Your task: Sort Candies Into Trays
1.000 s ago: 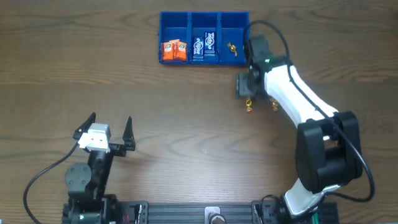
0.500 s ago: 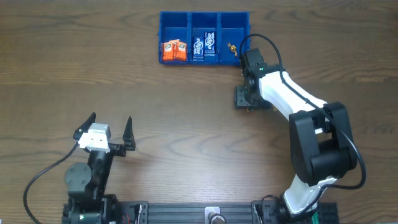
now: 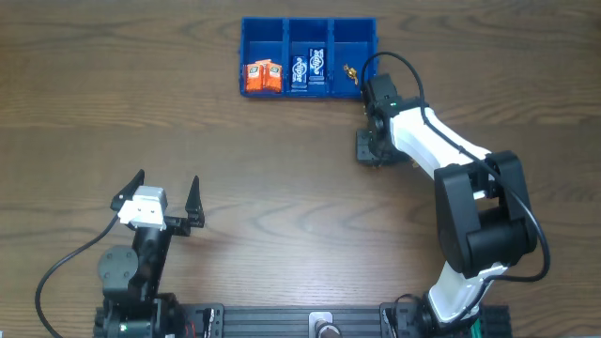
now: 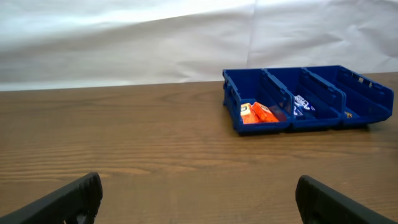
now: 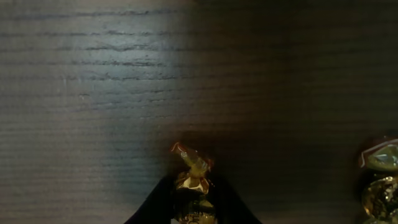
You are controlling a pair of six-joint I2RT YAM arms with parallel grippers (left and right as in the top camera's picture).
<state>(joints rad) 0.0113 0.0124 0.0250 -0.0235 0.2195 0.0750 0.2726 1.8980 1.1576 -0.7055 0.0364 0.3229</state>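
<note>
Tray (image 3: 310, 23) holds orange candies (image 3: 264, 77), blue candies (image 3: 309, 70) and binned gold (image 3: 349, 71). Our right fingers (image 5: 152, 208) clench a gold candy (image 5: 191, 174) on the counter (image 3: 282, 169), with a spare gold candy (image 5: 380, 180) near. Left fingers (image 4: 68, 199) released. We reckon two remain.

A gold-wrapped candy (image 5: 192, 177) is pinched on the tabletop (image 5: 87, 93) by the right gripper (image 5: 193, 210), a second gold candy (image 5: 380, 180) is seen nearby, and orange candies (image 3: 263, 77), blue candies (image 3: 308, 69) and one gold piece (image 3: 350, 72) are kept in separate compartments of the blue tray (image 3: 309, 21).
</note>
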